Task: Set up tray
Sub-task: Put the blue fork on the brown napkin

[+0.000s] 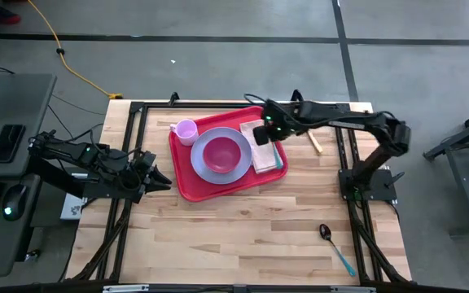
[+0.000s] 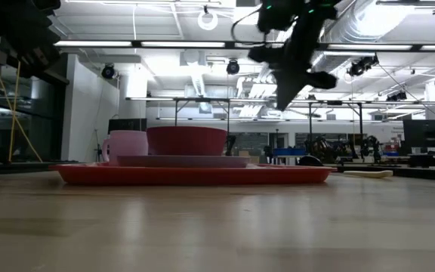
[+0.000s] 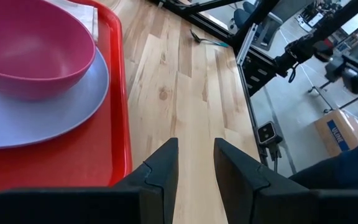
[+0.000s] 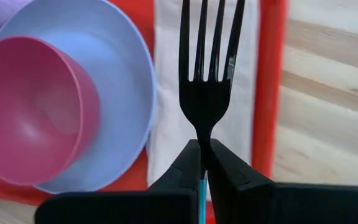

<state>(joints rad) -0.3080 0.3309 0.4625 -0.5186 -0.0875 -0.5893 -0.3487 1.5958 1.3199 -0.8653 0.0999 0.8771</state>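
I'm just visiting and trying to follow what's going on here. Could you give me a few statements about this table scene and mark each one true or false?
1. The right gripper holds a black fork over the napkin. True.
2. The pink bowl sits on the lavender plate. True.
3. The spoon lies on the red tray. False: it lies on the bare table, apart from the tray.
4. The left gripper grips the pink cup. False: it is open and empty, beside the tray.

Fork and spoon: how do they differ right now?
The fork is black-tined, gripped in the shut right hand above the napkin on the tray. The spoon lies free on the bare table, far from the tray, untouched. Both have blue handles.
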